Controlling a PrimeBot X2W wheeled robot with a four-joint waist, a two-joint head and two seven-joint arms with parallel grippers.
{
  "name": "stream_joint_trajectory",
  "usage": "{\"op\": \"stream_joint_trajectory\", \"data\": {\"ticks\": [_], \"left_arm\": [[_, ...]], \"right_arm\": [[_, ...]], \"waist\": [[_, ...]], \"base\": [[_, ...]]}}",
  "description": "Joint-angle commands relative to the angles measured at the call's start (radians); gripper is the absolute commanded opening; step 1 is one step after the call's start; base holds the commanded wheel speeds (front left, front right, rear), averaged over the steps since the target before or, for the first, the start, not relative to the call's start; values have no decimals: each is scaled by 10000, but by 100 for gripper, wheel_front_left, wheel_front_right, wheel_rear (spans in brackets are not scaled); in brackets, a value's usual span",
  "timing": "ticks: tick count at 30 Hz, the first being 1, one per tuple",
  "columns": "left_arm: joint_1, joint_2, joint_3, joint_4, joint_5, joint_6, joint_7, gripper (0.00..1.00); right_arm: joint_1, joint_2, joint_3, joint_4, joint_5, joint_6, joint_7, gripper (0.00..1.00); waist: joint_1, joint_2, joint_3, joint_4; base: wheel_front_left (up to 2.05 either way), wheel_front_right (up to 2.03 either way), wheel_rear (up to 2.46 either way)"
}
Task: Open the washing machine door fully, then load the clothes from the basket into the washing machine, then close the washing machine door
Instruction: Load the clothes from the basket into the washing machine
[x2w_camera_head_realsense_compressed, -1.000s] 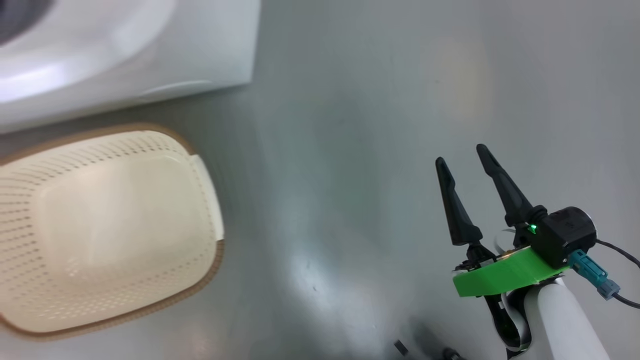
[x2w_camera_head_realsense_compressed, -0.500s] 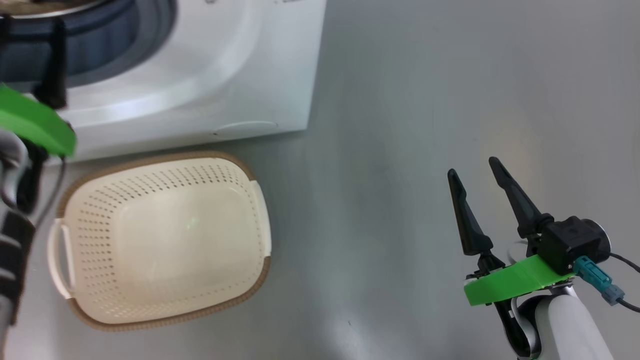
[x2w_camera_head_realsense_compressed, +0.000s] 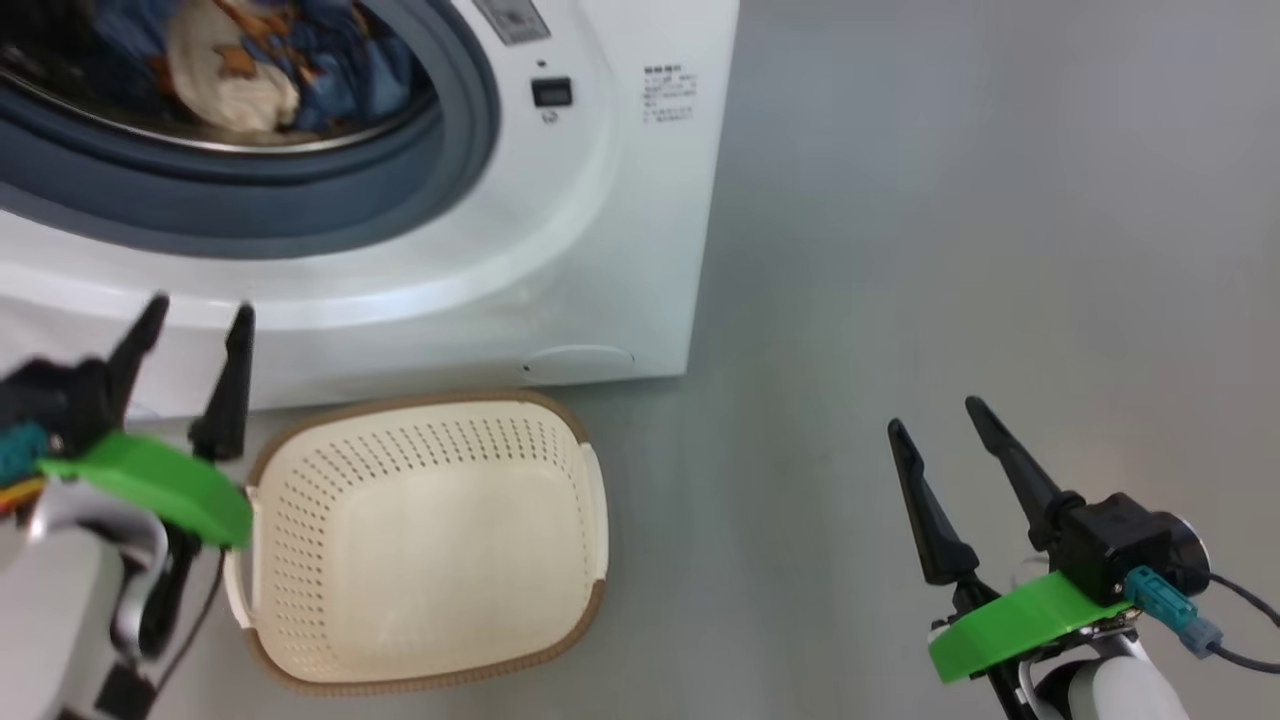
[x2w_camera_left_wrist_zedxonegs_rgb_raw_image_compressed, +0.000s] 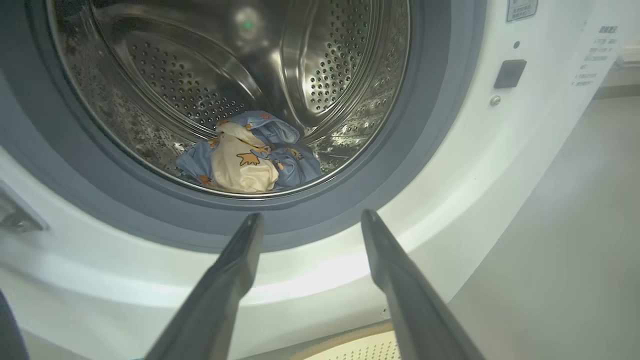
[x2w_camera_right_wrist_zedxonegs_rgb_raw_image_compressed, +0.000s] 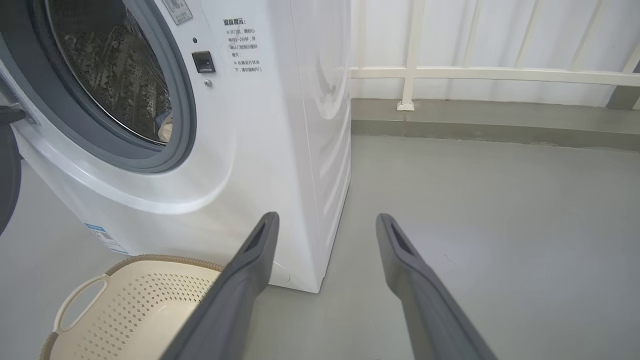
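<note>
The clothes (x2w_camera_left_wrist_zedxonegs_rgb_raw_image_compressed: 245, 160) lie in the drum of the washing machine (x2w_camera_head_realsense_compressed: 600, 250), and the basket (x2w_camera_head_realsense_compressed: 330, 480) stands empty on the floor just before it. The left gripper (x2w_camera_head_realsense_compressed: 200, 306) and right gripper (x2w_camera_head_realsense_compressed: 932, 414) are held open, nothing gripped. Loading is judged done; the door must next be reached and swung shut.

Drum mouth (x2w_camera_left_wrist_zedxonegs_rgb_raw_image_compressed: 235, 90) unblocked; basket (x2w_camera_head_realsense_compressed: 420, 460) on floor (x2w_camera_head_realsense_compressed: 900, 250) beneath.
</note>
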Motion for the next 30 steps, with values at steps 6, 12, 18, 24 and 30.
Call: {"op": "stream_joint_trajectory", "data": {"ticks": [6, 12, 18, 24, 30], "left_arm": [[1918, 635, 673, -1825, -446, 892, 82, 100], [3648, 597, 804, -3378, -601, 1767, 197, 100], [4661, 497, 955, -4482, -718, 2393, 240, 100], [5456, 64, 1024, -5200, -586, 2940, 75, 100], [5897, -380, 963, -5402, -167, 3007, -38, 100]], "right_arm": [[547, -20, 253, -389, -24, 16, 207, 100], [1077, -20, 212, -540, 60, 16, 353, 100], [1318, -20, 197, -742, 140, 16, 440, 100], [1552, -20, 161, -814, 325, 16, 411, 100], [1682, -20, 90, -833, 467, 16, 294, 100]], "waist": [[0, 0, -1666, 548], [0, 0, -2431, 682], [0, 0, -2760, 696], [0, 0, -3004, 618], [0, 0, -3064, 498]], "base": [[0, 0, 0], [0, 0, 0], [0, 0, 0], [0, 0, 0], [0, 0, 0]]}}
